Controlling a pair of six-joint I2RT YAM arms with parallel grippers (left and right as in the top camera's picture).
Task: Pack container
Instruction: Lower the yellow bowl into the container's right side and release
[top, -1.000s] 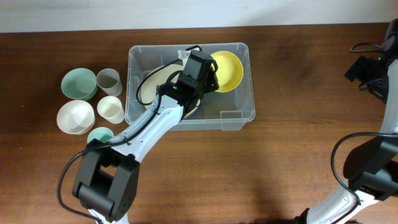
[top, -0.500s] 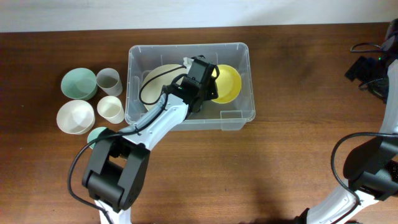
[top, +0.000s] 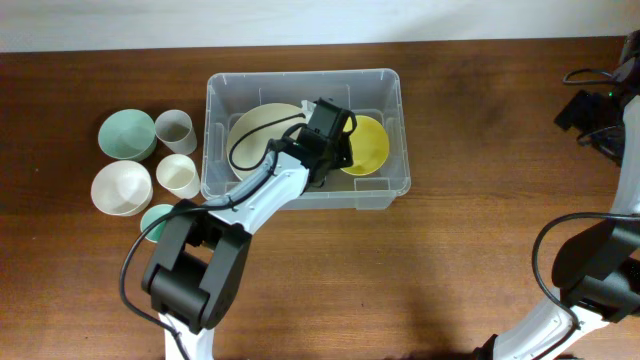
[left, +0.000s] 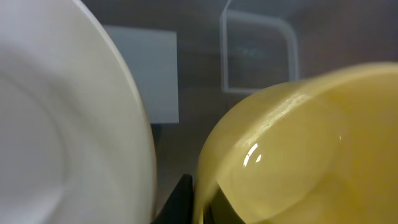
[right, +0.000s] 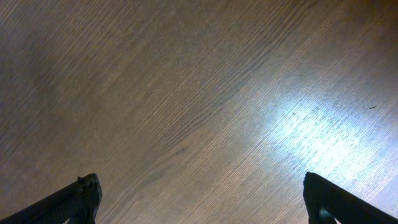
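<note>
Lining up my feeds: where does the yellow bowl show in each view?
Overhead: yellow bowl sits in the right half of the tub.
Left wrist: it fills the lower right.
Right wrist: not in it, only tabletop.
Shared landmark: the pale plate just left of it.

Our overhead cam sits above the table (top: 450, 250) and looks straight down, far enough out to catch the whole container (top: 300, 75). The left wrist cam is down inside that container, jammed right up against the yellow bowl (left: 292, 155) and the cream plate (left: 62, 143), and we get both of those from overhead too. The right wrist cam faces down at the bare tabletop from close up, with the right gripper (right: 200, 202) poking in at the two bottom corners.
</note>
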